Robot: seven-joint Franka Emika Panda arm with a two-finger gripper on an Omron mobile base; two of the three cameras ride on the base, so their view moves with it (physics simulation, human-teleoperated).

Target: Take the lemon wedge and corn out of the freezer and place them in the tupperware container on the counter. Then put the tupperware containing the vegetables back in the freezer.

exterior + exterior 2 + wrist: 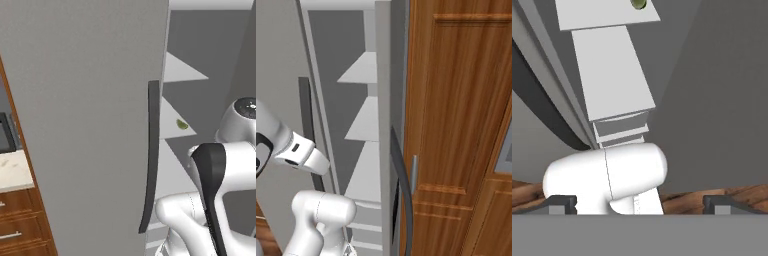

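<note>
While your gripper [639, 204] hangs low, jaws spread wide and empty, watch the freezer door [85, 125] at right: a lifting elbow could knock it. The lemon wedge [182, 124] (small, greenish) lies near its shelf's [172, 122] front edge.

Brightness: even and moderate, with no visible lamp or clear light direction.
Freezer door [85, 125]: flat matte grey, no glare.
Freezer interior: darker grey between pale shelves [363, 67], which read brightest.
Shadows: soft shading only; no sharp cast shadows.
Robot arm [220, 200]: smooth gradient, faint highlights on the white shell.
Wood cabinet [456, 125]: warm, evenly lit.
Sharpness: slightly soft rendered edges, no motion blur.
Distortion: strong perspective tilt in hand view.
</note>
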